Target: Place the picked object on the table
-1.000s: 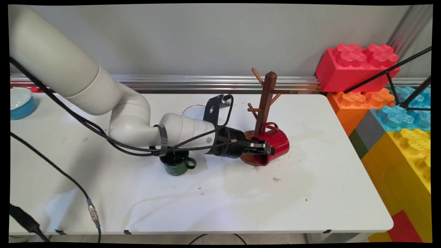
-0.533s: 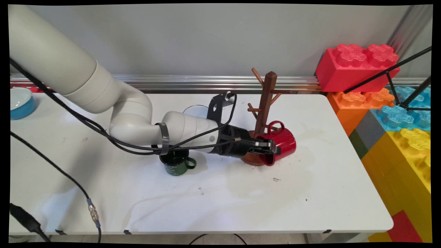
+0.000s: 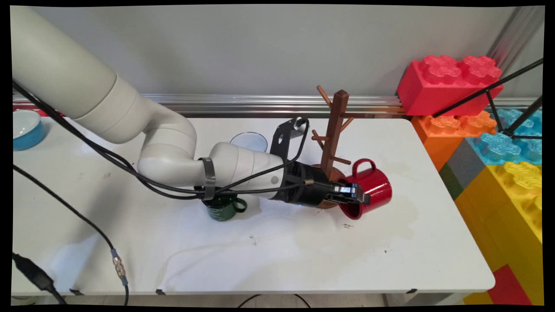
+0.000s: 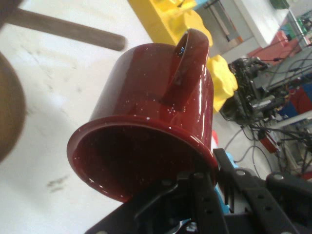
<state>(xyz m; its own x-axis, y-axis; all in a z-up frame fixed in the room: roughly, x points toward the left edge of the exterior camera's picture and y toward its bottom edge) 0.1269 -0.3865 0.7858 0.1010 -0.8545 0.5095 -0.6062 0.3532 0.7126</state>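
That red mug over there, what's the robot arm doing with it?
The gripper is shut on the rim of the red mug, holding it on its side, handle up, just right of the wooden mug tree. Over the last second the mug has moved right, away from the tree's base. A green mug stands on the white table under the arm, a blue-rimmed bowl lies behind it, and another blue bowl sits at the far left.

One red mug (image 3: 367, 186), one green mug (image 3: 223, 209), one wooden mug tree (image 3: 334, 130), one blue bowl (image 3: 26, 128)
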